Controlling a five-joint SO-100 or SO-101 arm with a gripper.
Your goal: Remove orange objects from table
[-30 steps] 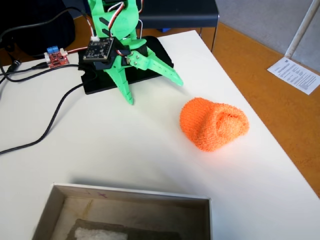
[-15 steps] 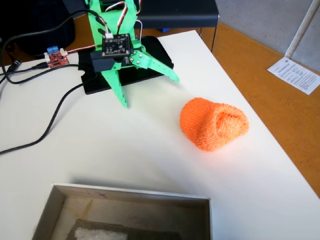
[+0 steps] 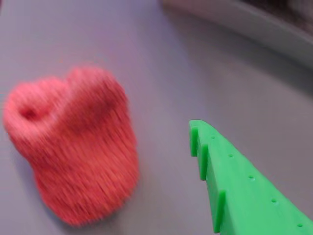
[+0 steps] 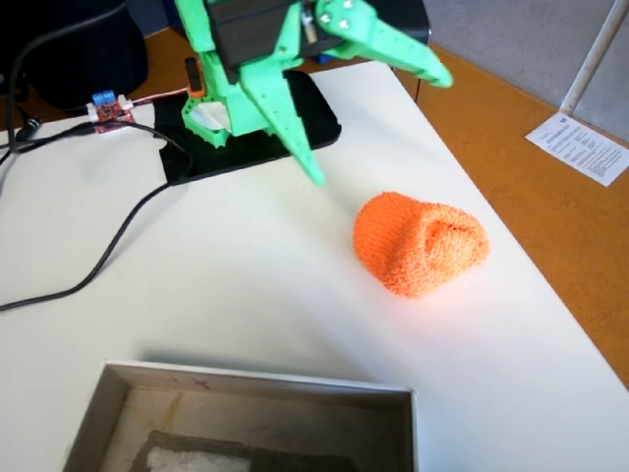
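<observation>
The orange knitted lump [image 4: 421, 244] lies on the white table [image 4: 226, 285], right of middle in the fixed view, its dimpled fold facing right. In the wrist view it [image 3: 73, 152] fills the left side, blurred. My green gripper [image 4: 378, 128] hangs open above the table, up and left of the lump, not touching it. One finger [image 4: 295, 128] points down, the other finger [image 4: 403, 54] reaches out to the right. The wrist view shows only one green finger [image 3: 234, 181] at the lower right, apart from the lump.
A grey metal tray [image 4: 246, 388] stands at the table's near edge. The arm's black base plate [image 4: 246, 147] sits at the back, with black cables [image 4: 108, 246] and a small red circuit board [image 4: 110, 110] to its left. The table's right edge drops to an orange floor.
</observation>
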